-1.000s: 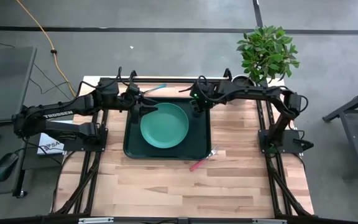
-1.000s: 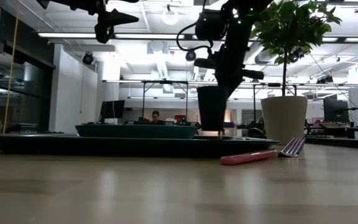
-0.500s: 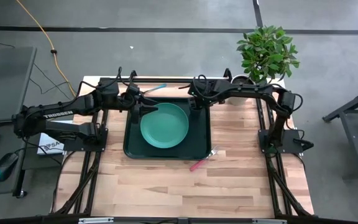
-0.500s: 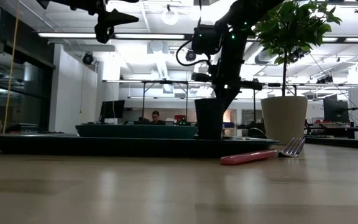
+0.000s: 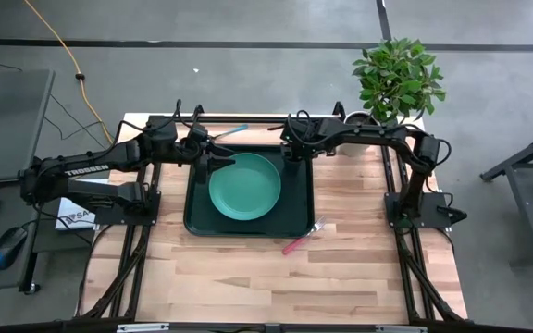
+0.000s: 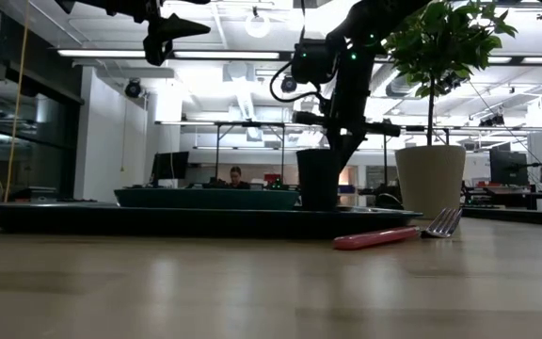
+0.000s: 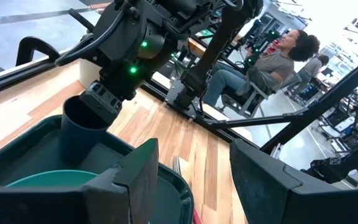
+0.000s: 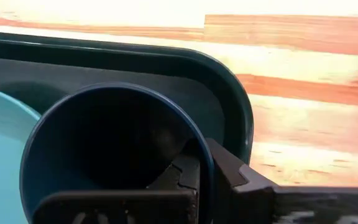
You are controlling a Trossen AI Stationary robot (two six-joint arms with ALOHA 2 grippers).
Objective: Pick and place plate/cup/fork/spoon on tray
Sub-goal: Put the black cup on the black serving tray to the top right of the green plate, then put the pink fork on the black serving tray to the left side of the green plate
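The dark green tray (image 5: 296,215) lies mid-table with the green plate (image 5: 244,186) flat on it. My right gripper (image 5: 291,154) is shut on the dark cup (image 6: 318,179), which stands upright on the tray's far right corner beside the plate. My left gripper (image 5: 213,148) hangs open and empty above the tray's far left part; its fingers show in its wrist view (image 7: 191,180). The teal-handled spoon (image 5: 231,132) lies on the table beyond the tray's far edge. The red-handled fork (image 5: 302,239) lies on the table off the tray's near right corner. My right gripper holds the cup by its wall at the rim (image 8: 199,152), one finger (image 8: 176,177) inside the cup and one (image 8: 241,180) outside. The fingers come from above, pointing down. The cup stands upright with its bottom (image 6: 318,205) on the tray.
A white plant pot (image 6: 430,179) with a leafy plant (image 5: 396,79) stands at the table's far right corner. People sit in the room beyond the table (image 7: 272,62). Bare wood lies between the tray and the near edge (image 5: 266,277).
My right gripper has gone down with the cup, still shut on it. The cup, first hanging clear above the tray, now stands on the tray's far right corner.
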